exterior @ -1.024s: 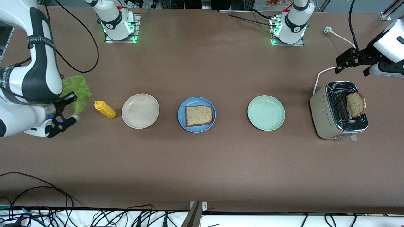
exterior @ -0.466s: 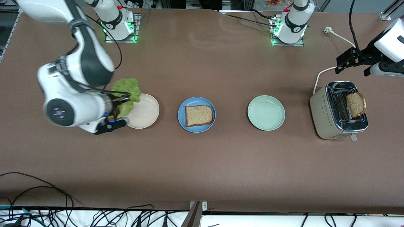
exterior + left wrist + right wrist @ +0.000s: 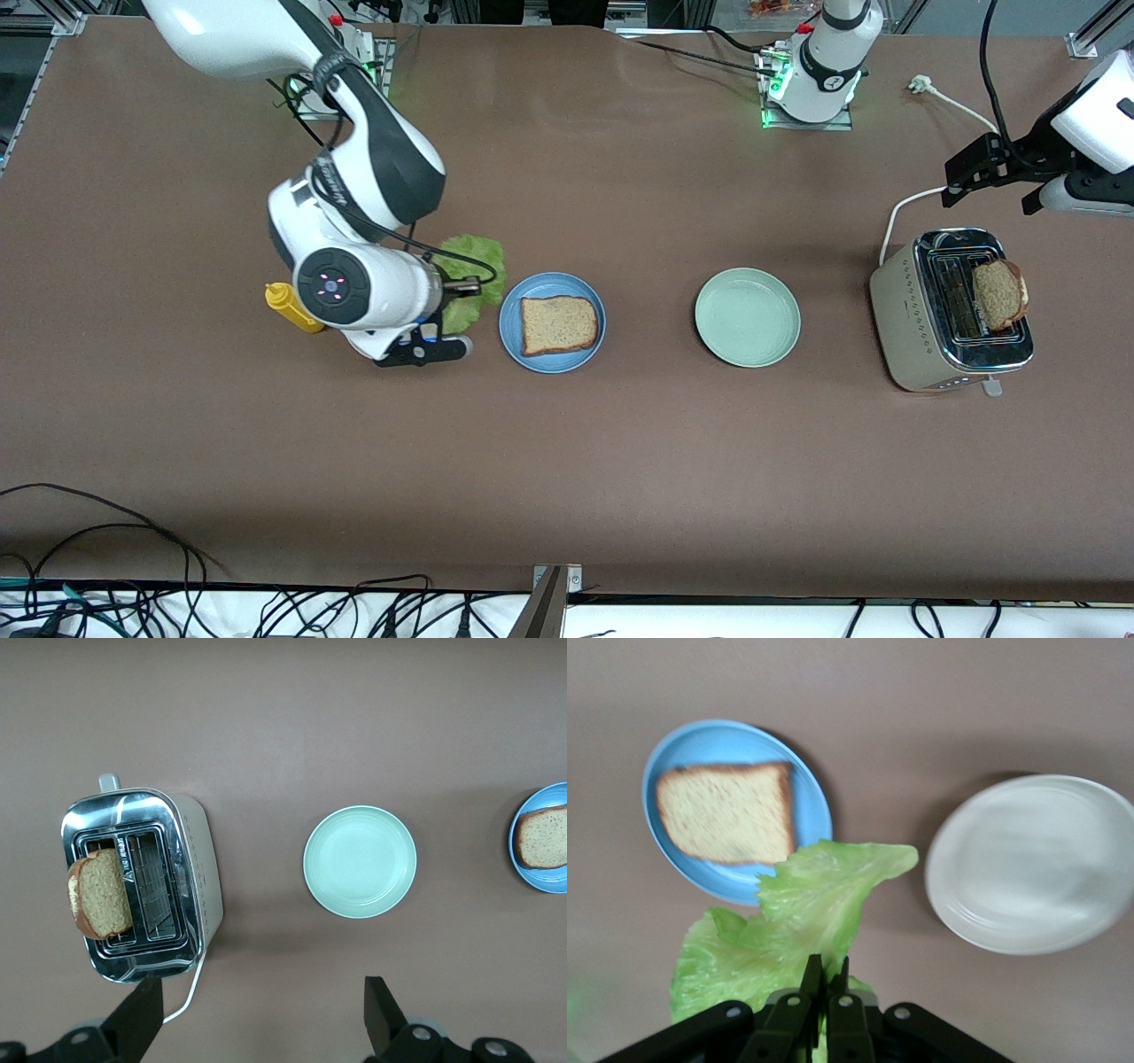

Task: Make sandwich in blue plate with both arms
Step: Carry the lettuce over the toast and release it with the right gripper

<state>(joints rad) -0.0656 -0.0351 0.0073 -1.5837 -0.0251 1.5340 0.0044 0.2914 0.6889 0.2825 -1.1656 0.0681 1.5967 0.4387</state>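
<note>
My right gripper (image 3: 476,286) is shut on a ruffled green lettuce leaf (image 3: 479,256) and holds it in the air just beside the blue plate (image 3: 513,335), toward the right arm's end. One slice of brown toast (image 3: 558,324) lies on that plate. From the right wrist, the lettuce (image 3: 799,920) hangs from the shut gripper (image 3: 826,973) and overlaps the edge of the blue plate (image 3: 700,744). A second slice of toast (image 3: 999,294) stands in the toaster (image 3: 921,328). My left gripper (image 3: 988,184) hovers open above the toaster's cord, holding nothing.
A pale green plate (image 3: 747,317) sits between the blue plate and the toaster. A yellow squeeze bottle (image 3: 286,305) lies partly under the right arm. A beige plate (image 3: 1032,864) shows only from the right wrist, beside the blue plate. Cables run along the table's near edge.
The right arm has carried the lettuce from its end of the table, over the beige plate, to the blue plate's edge. The left arm has not moved.
</note>
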